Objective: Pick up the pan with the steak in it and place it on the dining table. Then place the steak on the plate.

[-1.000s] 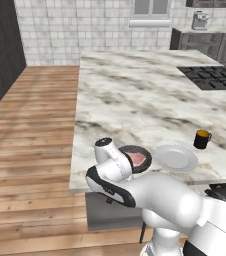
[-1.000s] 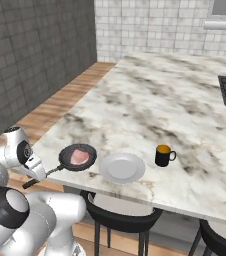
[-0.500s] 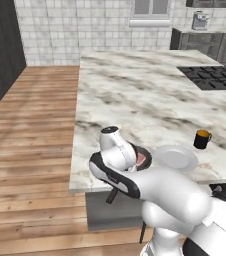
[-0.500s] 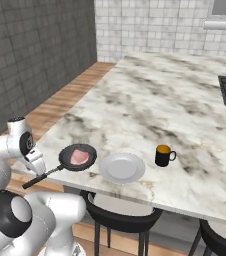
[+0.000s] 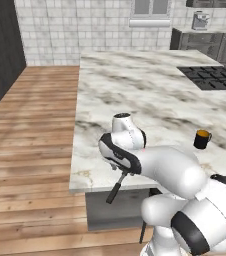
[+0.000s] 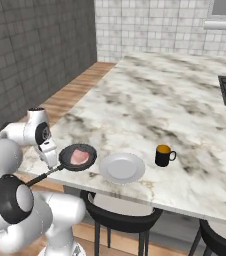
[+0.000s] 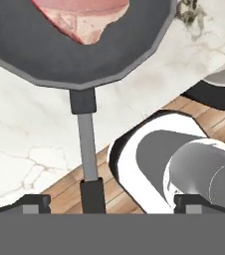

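Resting on the dining table [image 6: 150, 100] edge, pan [image 6: 78, 156] with steak [image 6: 78, 157] inside, beside the plate [image 6: 122, 167], gripper [image 7: 112, 201] spread wide, holding nothing, straddling the handle.

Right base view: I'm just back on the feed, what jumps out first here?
The black pan with the pink steak in it sits at the near edge of the marble table, handle sticking out over the floor. The open gripper hangs over that handle, not holding it. Right beside the pan lies the empty grey plate, then a dark mug.
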You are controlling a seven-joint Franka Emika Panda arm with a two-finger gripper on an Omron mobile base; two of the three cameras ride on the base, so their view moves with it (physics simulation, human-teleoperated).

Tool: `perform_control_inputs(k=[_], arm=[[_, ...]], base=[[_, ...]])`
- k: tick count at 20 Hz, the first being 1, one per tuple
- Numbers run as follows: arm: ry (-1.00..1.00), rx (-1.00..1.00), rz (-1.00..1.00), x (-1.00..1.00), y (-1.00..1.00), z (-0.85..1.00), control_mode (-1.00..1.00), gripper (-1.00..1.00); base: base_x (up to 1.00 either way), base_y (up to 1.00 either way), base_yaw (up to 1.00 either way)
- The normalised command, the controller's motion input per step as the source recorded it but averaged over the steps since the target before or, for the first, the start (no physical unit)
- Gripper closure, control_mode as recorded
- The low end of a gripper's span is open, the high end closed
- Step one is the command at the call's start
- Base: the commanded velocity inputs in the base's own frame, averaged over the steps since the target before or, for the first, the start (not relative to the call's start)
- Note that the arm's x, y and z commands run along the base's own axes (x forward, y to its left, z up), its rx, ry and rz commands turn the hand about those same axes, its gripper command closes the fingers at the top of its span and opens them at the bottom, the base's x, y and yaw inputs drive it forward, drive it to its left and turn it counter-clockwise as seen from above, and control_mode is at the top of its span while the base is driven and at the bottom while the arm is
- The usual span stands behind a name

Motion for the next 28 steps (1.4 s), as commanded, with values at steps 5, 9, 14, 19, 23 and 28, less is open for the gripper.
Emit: perform_control_inputs(k=[5, 9, 14, 19, 23, 28], arm=[[0.00, -0.02, -0.13, 0.77, -0.28, -0.01, -1.00, -1.00], [0.00, -0.02, -0.12, 0.70, -0.30, -0.01, -1.00, -1.00], [-0.03, -0.04, -0.12, 0.57, -0.29, -0.04, -1.00, -1.00], [-0.16, -0.12, 0.02, 0.06, -0.41, -0.20, -1.00, -1.00], [-0.18, -0.15, 0.13, -0.12, -0.18, -0.10, -1.00, -1.00], [-0.02, -0.05, 0.03, 0.00, 0.00, -0.01, -1.00, -1.00]], base=[[0.00, 0.00, 0.00], [0.00, 0.00, 0.00], [0.00, 0.00, 0.00], [0.00, 0.00, 0.00], [0.00, 0.00, 0.00], [0.00, 0.00, 0.00]])
